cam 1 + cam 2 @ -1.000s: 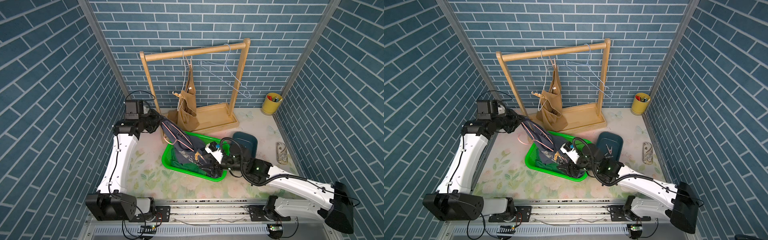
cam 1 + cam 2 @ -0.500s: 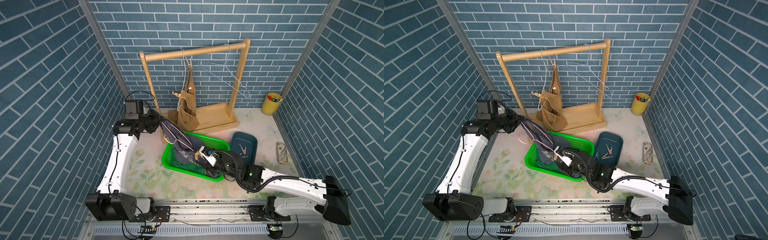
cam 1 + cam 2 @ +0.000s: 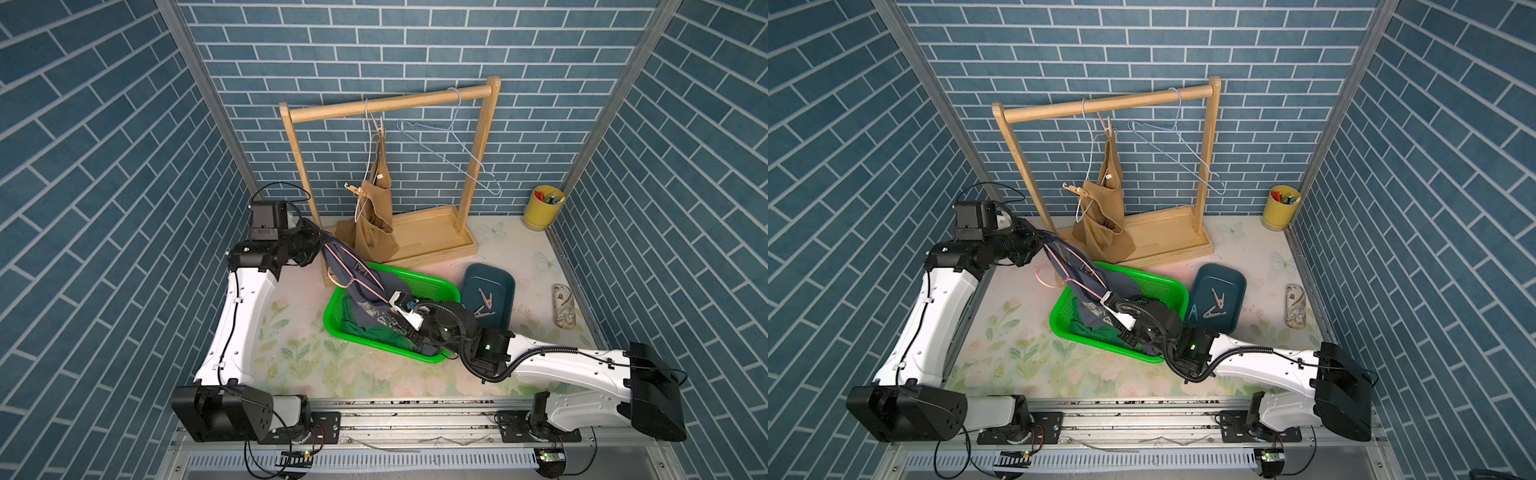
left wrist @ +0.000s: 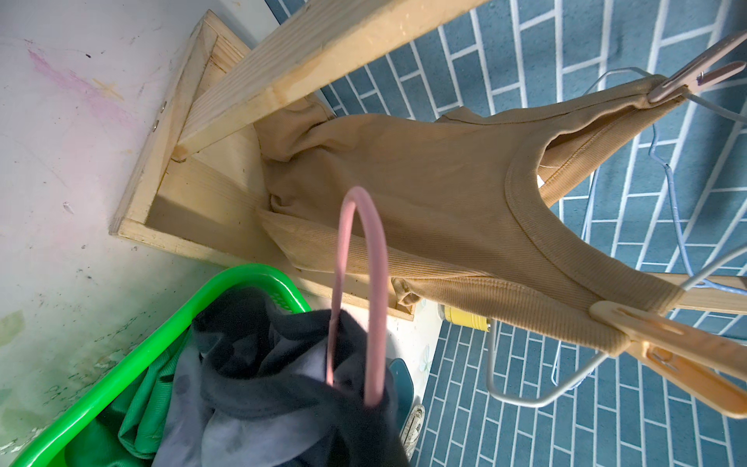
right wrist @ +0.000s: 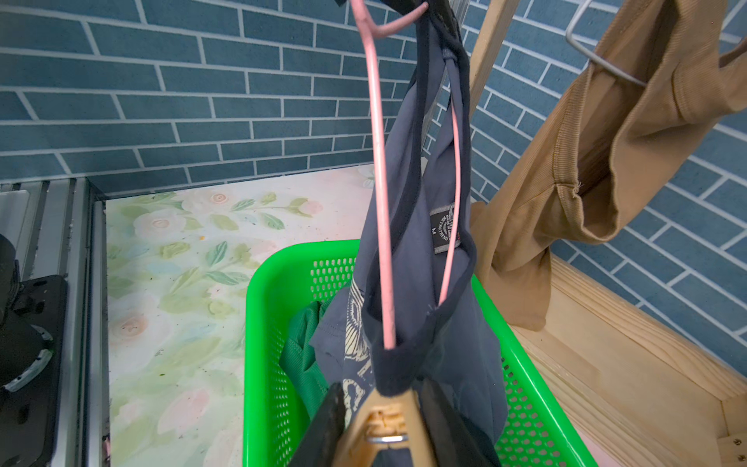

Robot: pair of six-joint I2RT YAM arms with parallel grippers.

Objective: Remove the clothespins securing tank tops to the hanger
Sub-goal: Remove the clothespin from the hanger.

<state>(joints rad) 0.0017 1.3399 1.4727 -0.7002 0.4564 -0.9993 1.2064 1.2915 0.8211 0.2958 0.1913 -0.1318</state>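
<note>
Right tool (image 5: 382, 404) pinches the tan clothespin (image 5: 384, 426) clipping the grey-blue tank top (image 5: 428, 283) to the pink hanger (image 5: 380, 202), which my left tool (image 3: 319, 250) clamps above the green basket (image 5: 279, 291). I judge the clip light, springy and slippery, so I'd squeeze its splayed legs. Only the right wrist view shows that grip; both top views hide it.

Two arms on show: the left arm (image 3: 245, 320) wears a white shell, black joints and a thin black cable; the right arm (image 3: 582, 368) matches, adding corrugated black hose and a glowing green light.
</note>
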